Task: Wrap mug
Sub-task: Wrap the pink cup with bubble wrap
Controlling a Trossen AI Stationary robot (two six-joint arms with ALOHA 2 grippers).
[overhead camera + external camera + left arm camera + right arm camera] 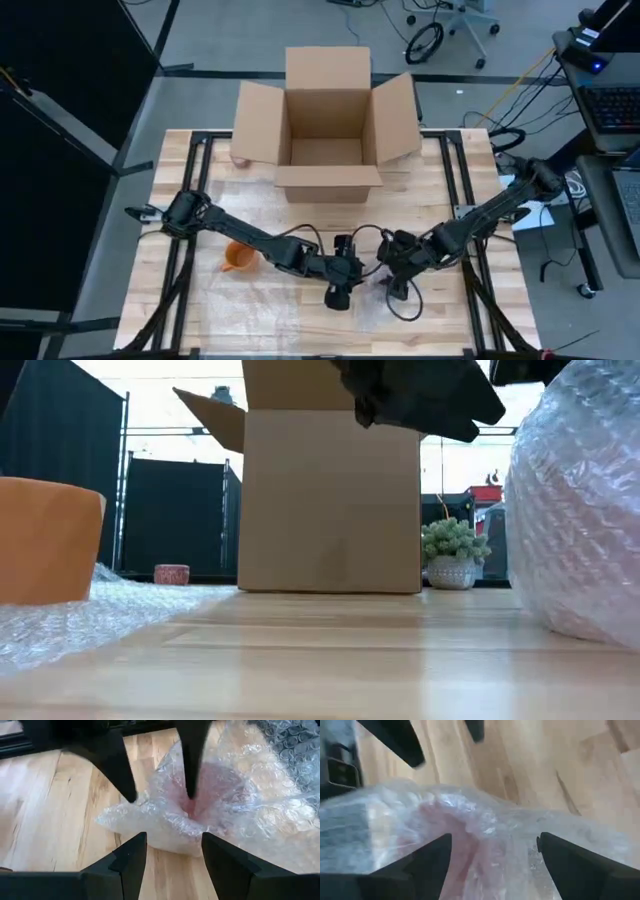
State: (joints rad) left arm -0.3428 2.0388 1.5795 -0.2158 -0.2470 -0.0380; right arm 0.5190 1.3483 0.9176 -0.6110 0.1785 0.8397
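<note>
A pinkish mug shows through a bundle of bubble wrap that lies on the table near its front middle. My left gripper is open, low over the table on the bundle's left, with its fingertips at the bundle's near edge. My right gripper is open on the bundle's right and reaches over it from the opposite side. An orange mug stands farther left on a spread sheet of bubble wrap. My right gripper has one fingertip down in the hollow of the wrap over the pink mug, slanting down from the table's right. Its other fingertip stands at the bundle's outer edge. The bundle lies on the table.
An open cardboard box stands at the table's far middle, flaps spread. A small pink thing sits by its left flap. Bare wood lies between the box and the arms. A potted plant shows past the box.
</note>
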